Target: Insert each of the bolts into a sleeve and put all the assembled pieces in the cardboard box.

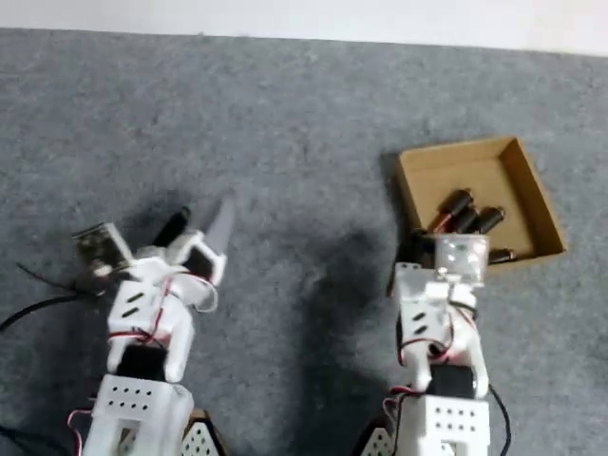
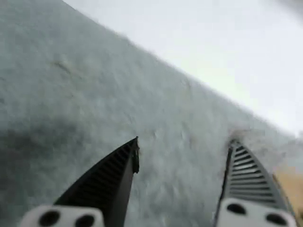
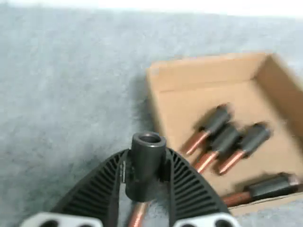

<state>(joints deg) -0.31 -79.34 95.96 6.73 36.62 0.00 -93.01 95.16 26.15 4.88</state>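
Felt point(image 1: 285, 123), grey and coarse, covers the worktop. The cardboard box point(image 1: 459, 151) sits open on the right half of the worktop, closer to the right edge than to the middle, and is turned slightly askew.

Four assembled pieces lie on the box floor. A cluster of three point(image 3: 222, 141) rests side by side near the centre, with the dark sleeve ends toward the far wall and the copper shanks pointing at the near-left corner. The fourth piece point(image 3: 267, 187) lies alone along the near wall.

The right gripper point(image 3: 146, 155) hangs just outside the box's near-left corner, above the felt. It pinches a dark sleeve point(image 3: 146, 165) held lengthwise between its ribbed fingers. The sleeve's hollow mouth faces away from the wrist, and a copper bolt point(image 3: 138, 215) sticks out of its other end. In the high view, that arm's wrist camera point(image 1: 461, 256) covers the same corner of the box.

The left gripper point(image 1: 199, 225) is over the left half of the worktop, well apart from the box. Its fingers point(image 2: 111, 179) are spread wide with nothing between them, and bare felt lies underneath.
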